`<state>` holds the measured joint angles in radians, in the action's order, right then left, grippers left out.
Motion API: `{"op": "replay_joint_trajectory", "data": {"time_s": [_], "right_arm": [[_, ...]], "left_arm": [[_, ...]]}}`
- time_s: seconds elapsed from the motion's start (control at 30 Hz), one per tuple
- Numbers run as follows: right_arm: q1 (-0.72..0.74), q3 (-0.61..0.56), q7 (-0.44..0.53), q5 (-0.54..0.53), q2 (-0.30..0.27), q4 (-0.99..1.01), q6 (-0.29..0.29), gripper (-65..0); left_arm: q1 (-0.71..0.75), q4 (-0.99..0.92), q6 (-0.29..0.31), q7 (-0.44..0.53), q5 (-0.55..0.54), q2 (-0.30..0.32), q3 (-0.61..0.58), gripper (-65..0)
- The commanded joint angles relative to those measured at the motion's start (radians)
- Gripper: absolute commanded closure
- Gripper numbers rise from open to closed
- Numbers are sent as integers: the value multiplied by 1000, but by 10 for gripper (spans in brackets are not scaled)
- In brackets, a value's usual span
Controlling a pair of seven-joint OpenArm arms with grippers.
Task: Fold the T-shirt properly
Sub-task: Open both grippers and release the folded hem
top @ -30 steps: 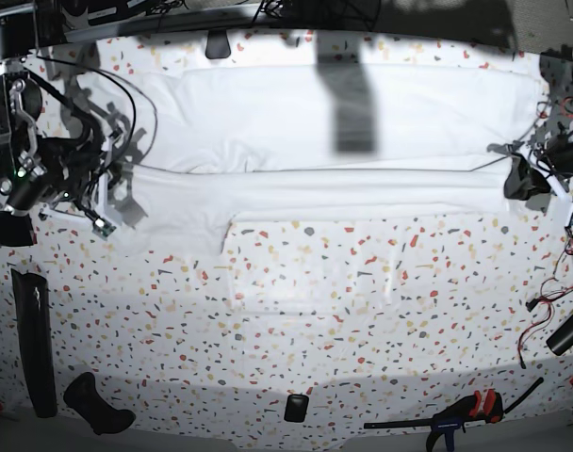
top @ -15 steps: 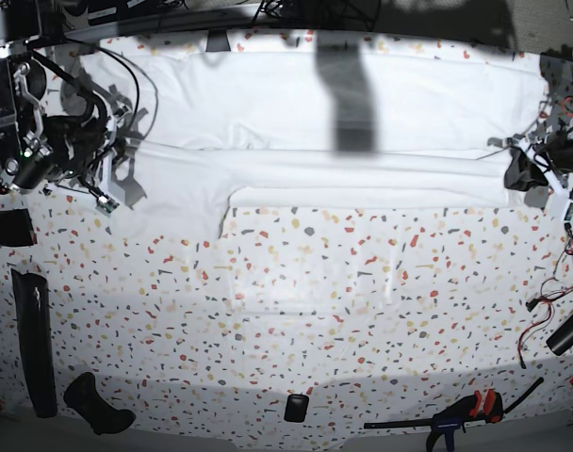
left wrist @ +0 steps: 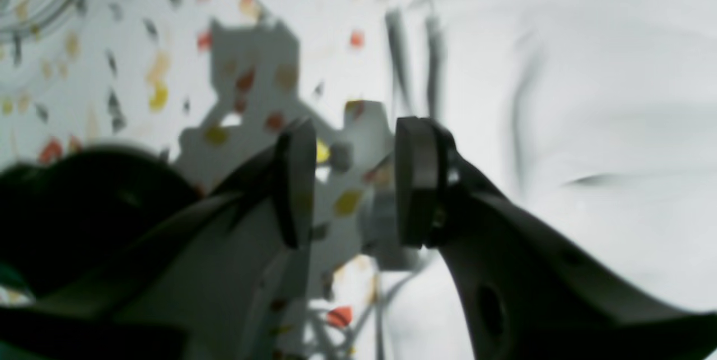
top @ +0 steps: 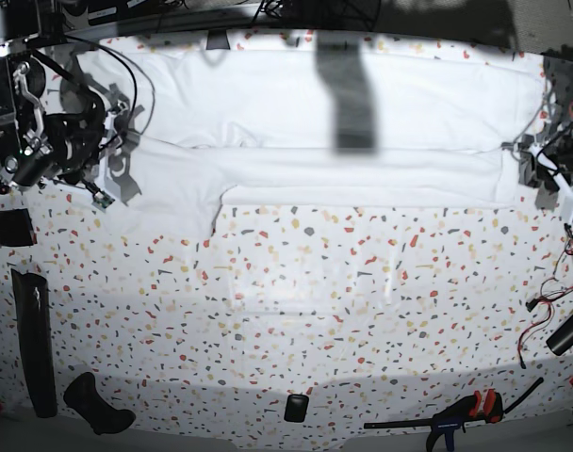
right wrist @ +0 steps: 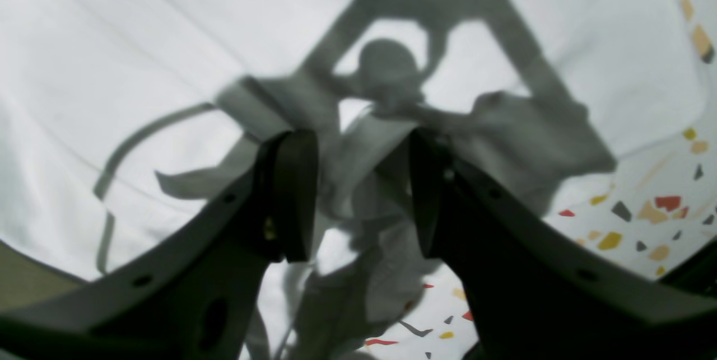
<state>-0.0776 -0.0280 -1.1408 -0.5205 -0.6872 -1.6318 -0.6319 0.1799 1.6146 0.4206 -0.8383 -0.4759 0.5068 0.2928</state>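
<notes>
Lying lengthwise along the counter's far edge, the T-shirt is spanning between your arms. Left gripper and right gripper are both standing apart, empty, each over an end.

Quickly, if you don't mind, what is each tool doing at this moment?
Left tool: open, nothing between its pads, speckled table below.
Right tool: open, holding nothing, above the T-shirt.

Bright overhead light, hard arm shadows on white cloth, blurred wrist views, fisheye-curved base view edges
</notes>
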Motion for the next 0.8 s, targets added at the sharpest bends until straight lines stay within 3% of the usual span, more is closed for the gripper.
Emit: {"op": "replay_joint_trajectory", "data": {"time_s": [0.0,0.07,0.13,0.2,0.27,0.4,0.5,0.77], "right_arm": [[13,10,3,-12,-20,-14,3,-270],[13,10,3,-16,-20,-14,3,-270],[13,10,2,-37,-20,-15,2,-270],[13,10,-3,-84,-20,-16,-4,-270],[13,10,-19,-131,-19,-16,-11,-270],[13,10,-137,-229,-20,-19,-49,-270],[14,10,-154,-250,-23,-19,-53,-270],[14,10,-163,-249,-26,-132,-53,-270]], "left_arm": [[-14,56,-15,24,-7,23,10,-228],[-14,152,-31,29,-32,23,10,-228],[-13,257,-26,27,-140,22,9,-228],[-14,345,17,28,-239,8,9,-228],[-14,399,36,31,-249,-39,6,-228],[-14,403,37,30,-247,-154,6,-228],[-14,401,37,13,-247,-208,6,-228],[4,401,35,-85,-252,-227,6,-228]]}}
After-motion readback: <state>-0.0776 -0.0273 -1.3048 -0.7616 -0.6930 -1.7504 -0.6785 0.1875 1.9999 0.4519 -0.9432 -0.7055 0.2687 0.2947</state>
